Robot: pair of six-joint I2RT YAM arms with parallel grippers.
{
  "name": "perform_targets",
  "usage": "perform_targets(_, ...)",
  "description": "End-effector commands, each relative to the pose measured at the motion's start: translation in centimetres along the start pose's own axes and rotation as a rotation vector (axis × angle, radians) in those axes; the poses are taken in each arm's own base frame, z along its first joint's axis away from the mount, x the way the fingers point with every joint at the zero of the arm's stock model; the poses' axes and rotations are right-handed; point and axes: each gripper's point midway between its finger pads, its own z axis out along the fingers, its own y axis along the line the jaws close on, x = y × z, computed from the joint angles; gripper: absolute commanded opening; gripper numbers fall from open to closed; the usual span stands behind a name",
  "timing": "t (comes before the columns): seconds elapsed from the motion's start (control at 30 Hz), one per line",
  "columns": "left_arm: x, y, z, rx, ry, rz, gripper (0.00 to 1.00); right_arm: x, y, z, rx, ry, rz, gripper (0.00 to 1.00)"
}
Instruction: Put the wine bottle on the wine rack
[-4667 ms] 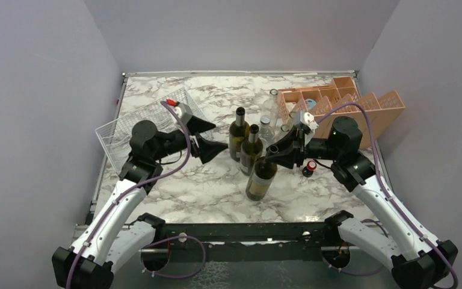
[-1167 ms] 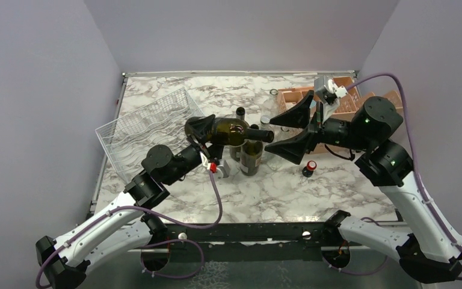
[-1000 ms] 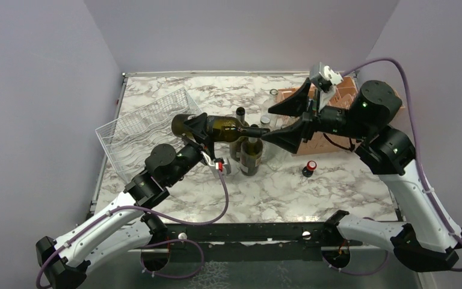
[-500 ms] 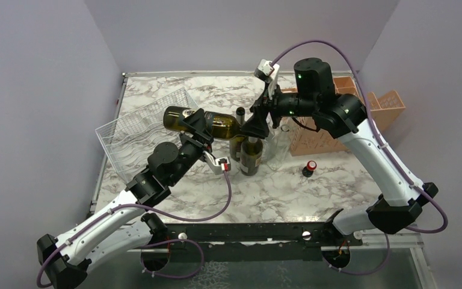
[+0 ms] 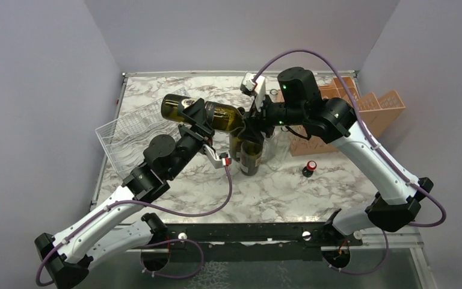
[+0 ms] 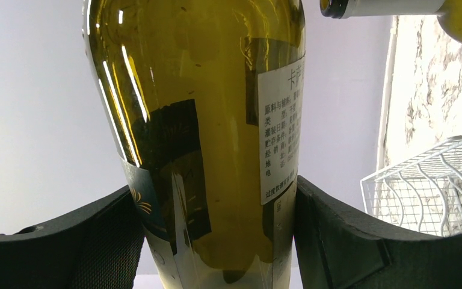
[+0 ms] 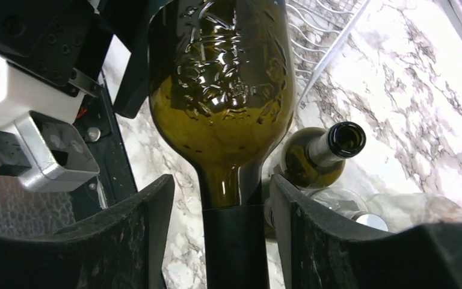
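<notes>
left gripper (image 6: 213,198): you have it clamped on the wine bottle (image 6: 210,108). Both black pads (image 6: 343,241) press the glass, one on each flank of the lower body.
pads: matte and dark, with a fine dotted weave on the left-hand one and broad curved inner faces.
wine bottle: smooth, glossy olive-green glass, held clear of the table and lying roughly level in the top view. The base end reaches past your left fingers and the neck (image 7: 234,253) runs to your right fingers.
labels: a white paper strip with printed characters sits toward the right-hand pad. A dark label with a small gilt motif sits toward the left-hand pad.
right gripper (image 7: 221,180): the fingers are parted and straddle the neck. Marble shows between the left-hand finger and the neck, and the other finger stands just beside it, with no press visible.
neck: wrapped in a plain matte black capsule. The shoulder just beyond the fingertips carries raised embossed relief.
wine rack (image 5: 129,129): thin white wire, with grid walls and wavy cradle rows. It rests on the table beyond your left fingers, under the bottle's base end. The bottle is not laid in it.
standing bottles (image 5: 251,153): green glass, upright, below your right fingers. One open round mouth shows beside the right-hand finger.
table (image 5: 289,186): white marble pattern with grey veins.
crate (image 5: 370,108): orange plastic with dividers, well apart from both sets of fingers.
</notes>
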Motion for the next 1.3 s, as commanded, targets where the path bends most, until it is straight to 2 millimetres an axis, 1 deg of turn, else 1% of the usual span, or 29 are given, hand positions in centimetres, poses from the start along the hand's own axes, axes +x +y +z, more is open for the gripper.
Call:
perform_targets(0.0,-0.2,6.3,-1.0,-0.174,-0.025,0.018,0.0,1.0,-0.5,0.4,0.043,0.047,-0.011,0.58)
perform_targets(0.1,-0.3,6.5,-0.8,-0.17,-0.022,0.054,0.0,0.8,0.1,0.8,0.026,0.059,-0.023,0.44)
perform_targets(0.13,-0.3,6.7,-0.7,-0.171,-0.022,0.065,0.0,0.8,0.2,0.9,0.021,0.066,-0.027,0.42)
perform_targets(0.2,-0.3,7.2,-0.6,-0.173,-0.023,0.081,0.0,0.9,0.4,1.3,0.02,0.083,-0.031,0.43)
perform_targets(0.33,-0.4,8.0,-0.5,-0.178,-0.027,0.101,0.0,1.4,0.8,1.9,0.011,0.099,-0.032,0.49)
perform_targets(0.4,-0.5,8.4,-0.6,-0.183,-0.031,0.099,0.0,1.5,1.0,2.0,0.002,0.096,-0.032,0.47)
perform_targets(0.43,-0.5,8.5,-0.7,-0.188,-0.034,0.096,0.0,1.5,1.2,2.0,-0.002,0.089,-0.032,0.43)
perform_targets(0.47,-0.6,8.5,-0.7,-0.187,-0.036,0.093,0.0,1.5,1.3,2.0,-0.008,0.088,-0.031,0.36)
perform_targets(0.57,-0.6,8.4,-0.9,-0.187,-0.038,0.088,0.0,1.1,1.3,2.0,-0.004,0.068,-0.029,0.09)
perform_targets(0.6,-0.5,8.3,-0.9,-0.187,-0.038,0.086,0.0,0.8,1.2,1.9,0.007,0.059,-0.026,0.02)
perform_targets(0.73,-0.6,8.2,-1.1,-0.193,-0.041,0.075,0.0,-0.8,0.0,1.5,0.085,-0.016,-0.018,0.01)
perform_targets(0.77,-0.5,8.1,-1.2,-0.197,-0.04,0.071,0.1,-1.4,-0.2,1.2,0.102,-0.045,-0.015,0.01)
perform_targets(0.83,-0.5,7.9,-1.4,-0.21,-0.039,0.069,0.59,-2.6,-0.6,0.8,0.134,-0.1,-0.009,0.01)
perform_targets(0.9,-0.5,7.8,-1.8,-0.232,-0.042,0.065,0.96,-3.9,-1.0,0.1,0.166,-0.154,-0.006,0.01)
perform_targets(0.93,-0.5,7.6,-1.8,-0.23,-0.042,0.064,0.99,-4.5,-1.2,-0.2,0.182,-0.182,-0.002,0.01)
perform_targets(1.07,0.0,6.3,-2.0,-0.178,-0.021,0.05,0.99,-6.6,-1.9,-1.3,0.238,-0.287,0.021,0.01)
perform_targets(1.17,-0.1,5.7,-2.4,-0.167,-0.029,0.016,0.99,-7.6,-2.3,-1.7,0.268,-0.328,0.046,0.01)
perform_targets(1.27,-0.1,5.6,-3.1,-0.18,-0.041,-0.036,0.99,-8.1,-3.0,-1.6,0.297,-0.346,0.071,0.01)
